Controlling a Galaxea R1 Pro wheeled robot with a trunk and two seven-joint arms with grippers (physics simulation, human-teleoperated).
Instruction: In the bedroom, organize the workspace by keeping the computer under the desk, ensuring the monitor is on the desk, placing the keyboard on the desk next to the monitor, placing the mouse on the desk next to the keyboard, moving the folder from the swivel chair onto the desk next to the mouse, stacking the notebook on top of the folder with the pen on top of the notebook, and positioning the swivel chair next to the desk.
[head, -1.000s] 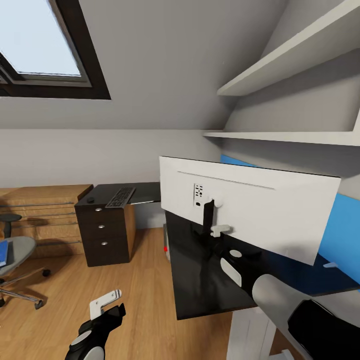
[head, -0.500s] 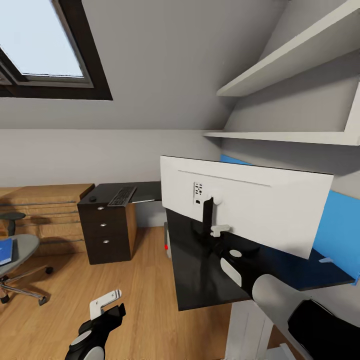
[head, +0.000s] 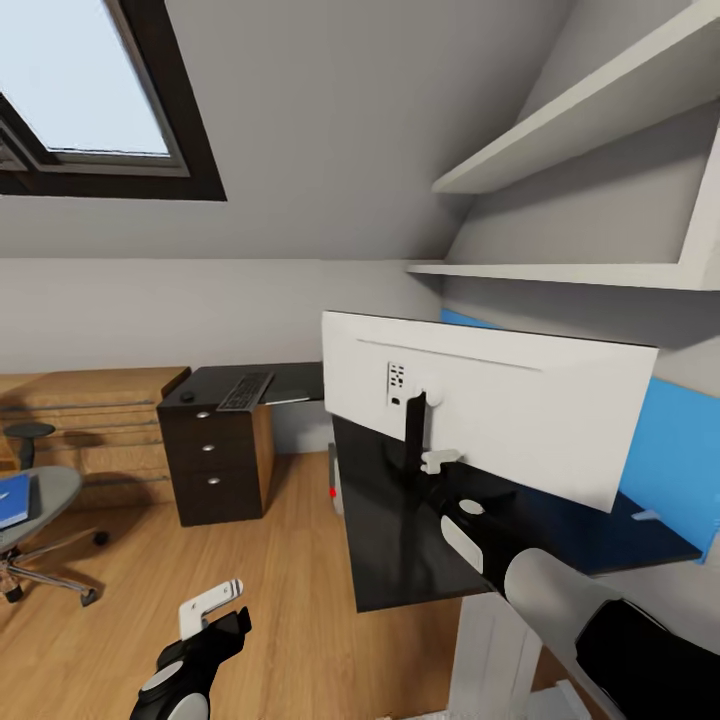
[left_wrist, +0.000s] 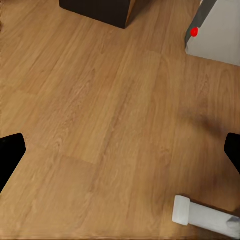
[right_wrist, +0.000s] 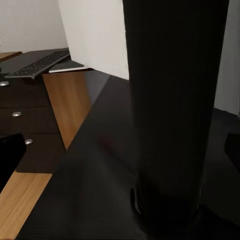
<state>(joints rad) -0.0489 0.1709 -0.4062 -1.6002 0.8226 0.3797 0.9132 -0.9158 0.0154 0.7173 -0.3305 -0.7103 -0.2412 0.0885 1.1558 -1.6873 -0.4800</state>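
On the desk (head: 400, 560), right gripper (right_wrist: 125, 150) open around monitor (head: 520, 410) stand, left gripper (left_wrist: 122, 150) open over floor.

My head camera high, looking down across the desk (head: 400, 560) at the monitor (head: 500, 410) back, my left wrist camera facing the wood floor (left_wrist: 100, 125), my right wrist camera pressed close to the monitor stand (right_wrist: 172, 110), desk and keyboard (right_wrist: 37, 62) shared with the head view.
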